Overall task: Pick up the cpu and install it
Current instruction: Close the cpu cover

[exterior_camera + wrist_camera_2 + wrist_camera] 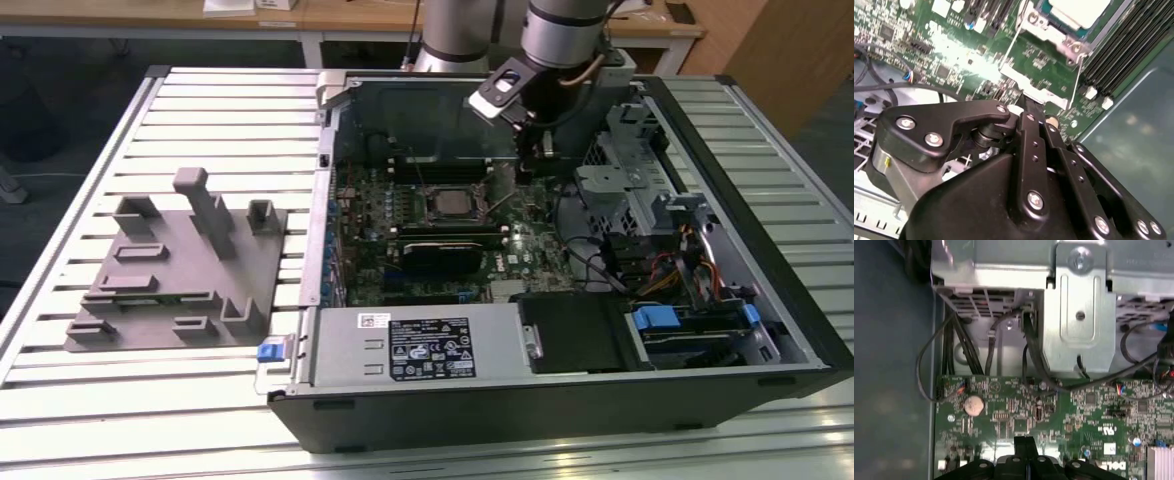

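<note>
Pincer: my black two-fingered pincer (534,160) hangs inside the open black computer case (561,410). Its fingers are drawn together, and I see nothing held between them.
Task's thing: the small flat square cpu (1079,10) with a pale silvery metal top lies in its socket on the green motherboard (1004,415). A bright metal socket frame (1054,37) runs round it.
Where I stand: my tip is low over the board, just beside the socket frame on the exterior view's right.
Step in hand: I judge the chip to be seated and the work to be at its frame.
Doing it well: I'd go slow and square, put no weight on the board parts, and keep off the black cables (1030,340).
Count: one cpu, one pincer, one case, one round silver coin cell (974,405), and one grey moulded fixture (174,260) outside the case.
</note>
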Controlling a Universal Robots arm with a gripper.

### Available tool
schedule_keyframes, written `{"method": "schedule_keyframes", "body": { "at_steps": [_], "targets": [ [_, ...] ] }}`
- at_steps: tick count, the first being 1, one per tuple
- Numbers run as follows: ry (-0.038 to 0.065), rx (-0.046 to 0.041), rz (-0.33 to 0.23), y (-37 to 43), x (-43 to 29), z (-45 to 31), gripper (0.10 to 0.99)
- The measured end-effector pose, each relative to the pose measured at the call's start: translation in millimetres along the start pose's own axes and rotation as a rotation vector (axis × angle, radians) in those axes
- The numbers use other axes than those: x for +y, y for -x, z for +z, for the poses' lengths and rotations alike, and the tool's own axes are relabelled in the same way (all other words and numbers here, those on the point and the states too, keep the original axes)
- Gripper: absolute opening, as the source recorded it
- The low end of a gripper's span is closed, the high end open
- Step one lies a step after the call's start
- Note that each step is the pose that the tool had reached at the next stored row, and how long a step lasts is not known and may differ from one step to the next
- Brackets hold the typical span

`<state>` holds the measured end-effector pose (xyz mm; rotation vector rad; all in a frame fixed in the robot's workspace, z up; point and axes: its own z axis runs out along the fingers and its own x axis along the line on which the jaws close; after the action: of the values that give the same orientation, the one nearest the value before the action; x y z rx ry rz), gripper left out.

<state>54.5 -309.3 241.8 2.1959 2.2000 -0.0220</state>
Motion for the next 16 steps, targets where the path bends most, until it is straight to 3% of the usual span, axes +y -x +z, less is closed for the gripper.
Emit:
{"method": "schedule_keyframes", "body": {
  "at_steps": [3,16],
  "targets": [
    [0.0,0.0,0.0,0.1,-4.1,-0.1,0.106],
    [0.0,0.0,0.0,0.0,-7.8,-0.1,0.106]
  ]
}}
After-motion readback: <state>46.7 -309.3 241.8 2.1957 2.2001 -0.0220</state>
